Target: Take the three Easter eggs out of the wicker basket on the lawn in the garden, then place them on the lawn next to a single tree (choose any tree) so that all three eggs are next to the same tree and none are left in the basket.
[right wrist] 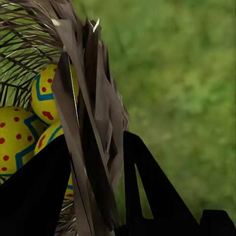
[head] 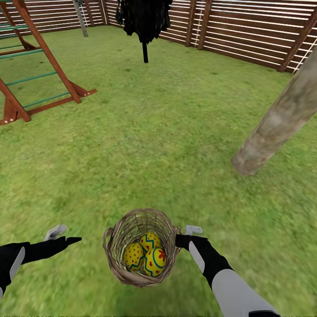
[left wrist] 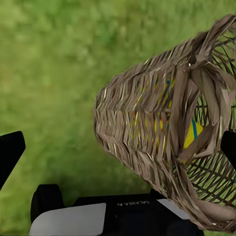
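Right wrist view puts me closest to the work: my right gripper (right wrist: 96, 196) has one dark finger inside the wicker basket (right wrist: 93, 128) and one outside, the woven rim wall standing between them. The jaws straddle the wall and grip it. Just past the inner finger sit the three Easter eggs (right wrist: 44, 93), yellow with blue zigzags and red dots, bunched together at the bottom.

From the head camera, the basket (head: 127, 229) hangs above the lawn (head: 176, 132) between my two arms, my right gripper (head: 187, 235) at its rim, all three eggs (head: 147, 257) inside. My left gripper (head: 61, 235) hangs well apart from the basket, its fingers spread wide with nothing between them.

I judge the loose twig weave light and springy; it will flex and may tip if I pull on one side, so the rim is a fair handle only for a gentle hold. The eggs look smooth, hard and rounded, likely to slip from a shallow pinch; I would take each across its middle, from above, with a firm but gentle squeeze.

Farther off to the right rises the tree (head: 281, 119), its pale trunk meeting the grass. Beyond stand the play tower (head: 39, 57) and the fence (head: 246, 31).
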